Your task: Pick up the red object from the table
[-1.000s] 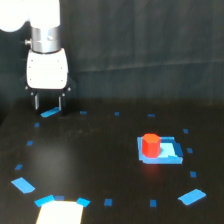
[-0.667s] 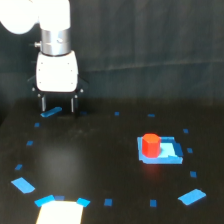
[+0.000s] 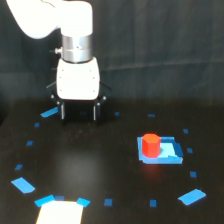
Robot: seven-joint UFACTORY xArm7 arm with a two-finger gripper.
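Dark curtain (image 3: pixel 160 55) hangs behind a black table (image 3: pixel 100 165) that is dotted with small blue tape marks, with larger blue scraps near the front edge and a pale rectangle (image 3: pixel 60 214) at the bottom of the exterior view. At that view's upper left, the white arm (image 3: pixel 55 20) reaches down through a silver collar to a boxy white gripper (image 3: pixel 79 111). Its two dark fingers (image 3: pixel 62 111) point straight down and stand spread apart with an empty gap between them; they hold nothing and touch nothing that can be seen, and whether the tips reach the surface cannot be told. A blue strip (image 3: pixel 49 112) lies just beside the finger on the view's left. The red object (image 3: pixel 150 145), a short upright cylinder, stands well apart from the gripper toward the view's right, resting on the left part of a blue rectangular patch (image 3: pixel 167 152). No brand, label or writing can be read on anything.
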